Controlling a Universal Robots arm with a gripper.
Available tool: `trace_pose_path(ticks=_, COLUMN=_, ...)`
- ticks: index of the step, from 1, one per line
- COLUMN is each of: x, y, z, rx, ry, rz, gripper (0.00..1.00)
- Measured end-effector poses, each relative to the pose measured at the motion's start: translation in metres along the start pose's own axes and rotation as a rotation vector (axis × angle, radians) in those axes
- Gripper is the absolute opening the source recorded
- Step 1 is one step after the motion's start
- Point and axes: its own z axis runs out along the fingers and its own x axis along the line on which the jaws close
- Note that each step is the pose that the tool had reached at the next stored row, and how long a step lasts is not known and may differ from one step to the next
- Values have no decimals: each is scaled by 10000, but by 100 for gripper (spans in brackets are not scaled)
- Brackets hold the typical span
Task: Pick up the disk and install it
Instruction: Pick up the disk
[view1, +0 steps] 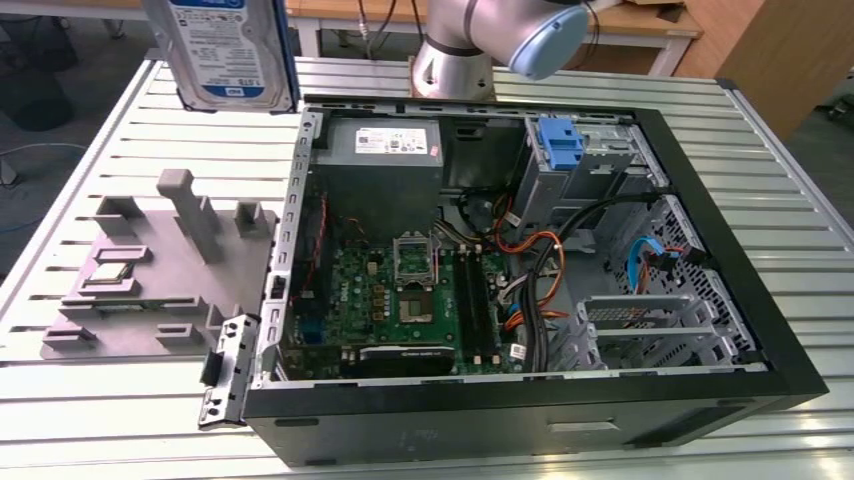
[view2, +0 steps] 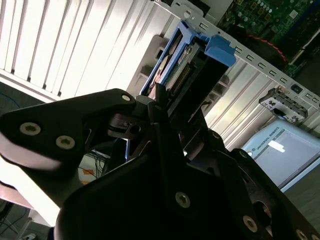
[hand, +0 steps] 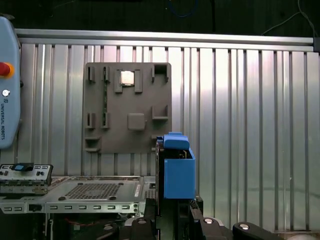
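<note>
The tool (view2: 177, 107) is pinching the disk (view2: 172, 60), its black fingers pressed against the drive's two broad faces, with the blue plastic frame jutting out beyond them. In the exterior view the disk (view1: 220, 50) hangs in the air, label side showing, above the slatted metal surface (view1: 120, 160). It is outside the open computer case (view1: 747, 300), off that case's far corner on the exterior view's left. The step in hand looks like carrying the drive to its place. Doing that well probably means keeping the disk square in the grip so it cannot twist. The carry should also go high enough to clear the case's side wall, and keep away from the loose cables (view1: 534, 250) bunched in the middle of the case. The case lies on its side with its panel off. Inside are the green motherboard (view1: 400, 300), a grey power supply (view1: 387, 150) with a white sticker, and a blue latch piece (view1: 558, 145) standing in the bay at the far end. There is also a grey metal drive cage (view1: 647, 320) near the front, and I see no drive in it. Beside the case, a grey moulded fixture tray (view1: 160, 250) lies flat on the surface. One of its pockets holds a processor chip (view1: 114, 272); the pocket nearest the case looks vacant.
</note>
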Motion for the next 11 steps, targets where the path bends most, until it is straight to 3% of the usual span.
trace_pose_path(ticks=11, x=-2, y=-475, z=-10, rx=-23, ry=0, rz=1, gripper=35)
